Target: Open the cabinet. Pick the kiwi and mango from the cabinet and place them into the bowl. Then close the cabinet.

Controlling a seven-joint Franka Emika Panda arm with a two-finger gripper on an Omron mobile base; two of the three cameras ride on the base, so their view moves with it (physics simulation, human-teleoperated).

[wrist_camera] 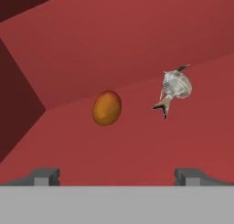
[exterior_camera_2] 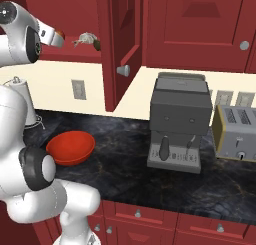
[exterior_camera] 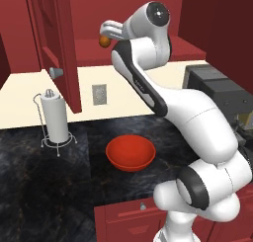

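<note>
Cabinet (exterior_camera: pixel 59 43): dark red wall unit above the counter, doors swung open; in the left base view one door stands edge-on with a round silver knob (exterior_camera: pixel 55 72) facing out.
Cabinet interior: red shelf and back wall, seen from the hand view.
Mango (wrist_camera: pixel 107 108): orange-yellow oval on the cabinet shelf, just left of the centre of the hand view, ahead of the fingertips and not touched; also seen in the left base view just below the hand.
Silvery object (wrist_camera: pixel 173 88): pale, irregular, with dark tips, on the same shelf at 3 o'clock of the mango, apart from it; what it is cannot be told.
Kiwi (exterior_camera_2: pixel 96 44): small dark shape on the shelf at the door edge, just beside the silvery object in the right base view; too small to be certain.
Gripper (wrist_camera: pixel 117 175): raised to the cabinet opening, jaws spread wide, nothing between them.
Bowl (exterior_camera: pixel 130 152): orange-red, shallow, on the dark marbled counter (exterior_camera: pixel 29 181), nothing in it, at 6 o'clock of the cabinet.
Paper-towel stand (exterior_camera: pixel 55 118): wire base, white roll, at 9 o'clock of the bowl.
Coffee machine (exterior_camera_2: pixel 180 121): grey, on the counter.
Toaster (exterior_camera_2: pixel 235 133): at 3 o'clock of the coffee machine.
</note>
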